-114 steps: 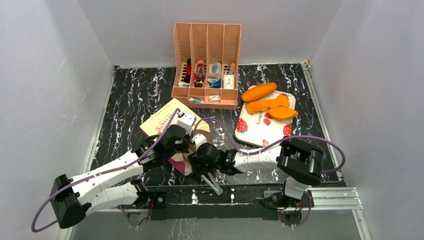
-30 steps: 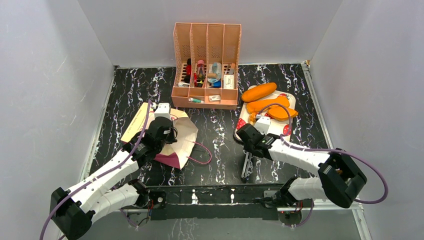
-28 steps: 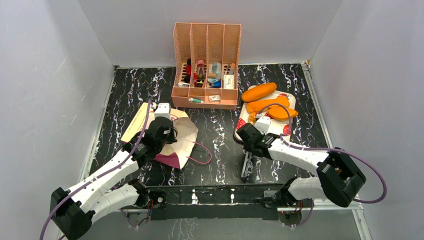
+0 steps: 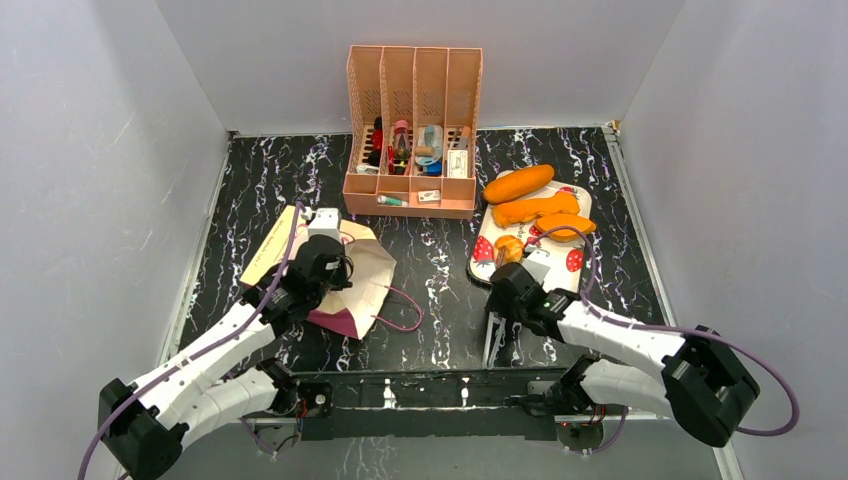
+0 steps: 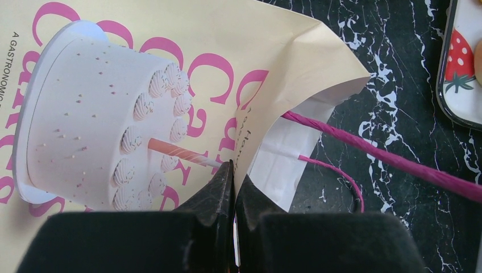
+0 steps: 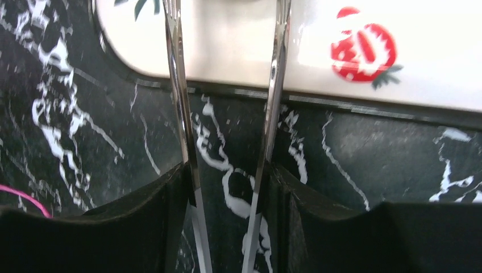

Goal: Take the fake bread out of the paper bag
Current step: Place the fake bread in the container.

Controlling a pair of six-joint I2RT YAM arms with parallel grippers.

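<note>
The paper bag [image 4: 365, 265] lies flat on the left, its cake picture and pink lettering filling the left wrist view [image 5: 295, 57]. My left gripper [image 4: 340, 274] [image 5: 233, 170] is shut on the bag's mouth edge. Four pieces of fake bread lie on the strawberry tray [image 4: 577, 245]: an oval roll [image 4: 518, 184], a knobbly stick [image 4: 535, 210], a croissant-like bun [image 4: 565, 225] and a small bun [image 4: 508, 248]. My right gripper [image 4: 507, 290] [image 6: 227, 170] holds metal tongs [image 4: 491, 340] [image 6: 275, 85]. The tong arms stand apart, empty, over the tray's near rim [image 6: 227, 40]. The bag's white inside shows at its open mouth.
A peach plastic organiser [image 4: 412, 130] with small items stands at the back centre. The bag's pink cord handle [image 4: 405, 310] [image 5: 386, 162] trails onto the black marbled table between the arms. The tray's corner [image 5: 463, 74] shows at the right of the left wrist view.
My right gripper has drawn back with the tongs from over the tray toward the near edge. The small bun now lies uncovered on the tray's near-left corner. The left arm has moved to the left.
</note>
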